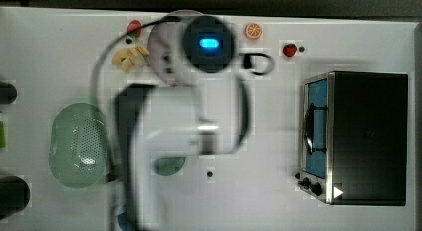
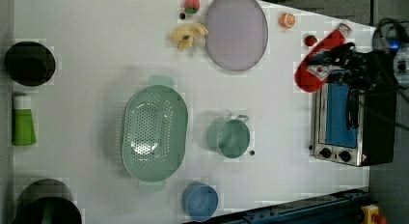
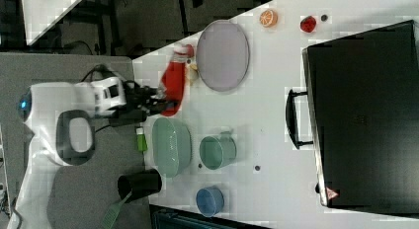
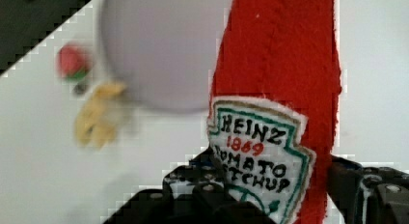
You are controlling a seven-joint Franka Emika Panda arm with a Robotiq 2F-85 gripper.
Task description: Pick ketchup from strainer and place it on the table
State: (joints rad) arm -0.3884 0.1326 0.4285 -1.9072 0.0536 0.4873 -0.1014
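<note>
Ketchup (image 4: pixel 279 89): soft, light, plush-looking; I judge it squashes and sags.
Location: held above the table (image 2: pixel 96 50), clear of the strainer (image 2: pixel 154 132).
Gripper (image 4: pixel 270 195): fingers pinching the label end.

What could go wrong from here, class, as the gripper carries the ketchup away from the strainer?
1. The ketchup bottle is soft plush, clamped near its base by the gripper; it may sag or slip.
2. The grey-lilac plate and the yellow toy lie nearby; a release here may land on them instead of the bare table.
</note>
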